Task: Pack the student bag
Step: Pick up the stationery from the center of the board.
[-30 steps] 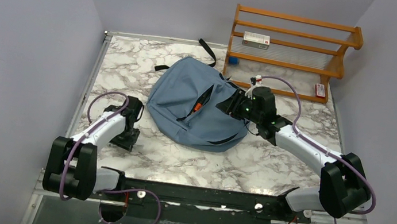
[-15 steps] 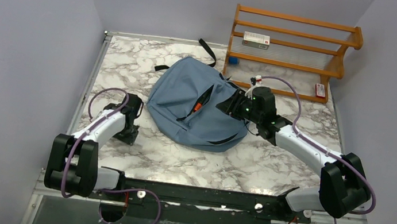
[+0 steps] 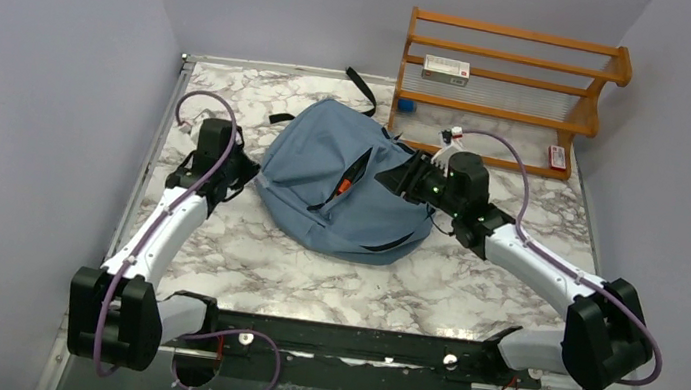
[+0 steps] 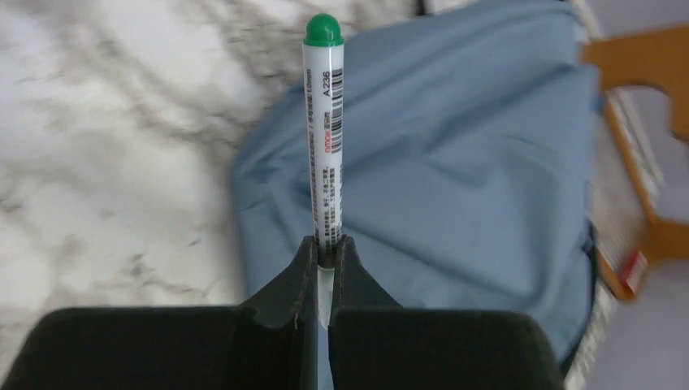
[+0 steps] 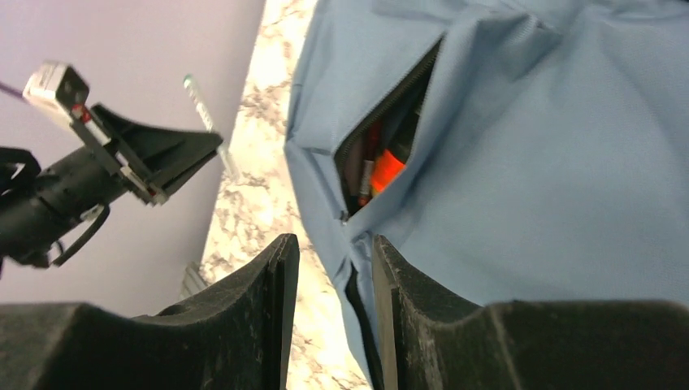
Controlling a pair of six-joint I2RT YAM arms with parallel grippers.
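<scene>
One pen (image 4: 325, 122) is in transit as I talk: white barrel, green cap, barcode label, and my left gripper (image 4: 325, 248) has its jaws pressed together on the lower end, so the pen stands straight out ahead of the fingers. From the top view that arm is at the left flank of the student bag (image 3: 318, 141), which lies slumped in the middle of the marble table (image 3: 311, 271), straps trailing toward the back wall. On the other side, my right gripper (image 5: 333, 244) sits partway closed with the bag's dark zip edge visible between its fingers; it is above the bag, holding nothing, with the pocket opening (image 5: 382, 154) agape. Inside that slit I can see orange and red items (image 5: 390, 171), so some of the packing looks done already. What's left, as I judge it: swing the pen across, line it up with the slit and drop it in. After that, the wooden rack (image 3: 507, 85) behind the bag holds a white box (image 3: 446, 67) and a small red object (image 3: 556, 156), possibly waiting their turn. The zip is open too, so closing it probably comes last.
</scene>
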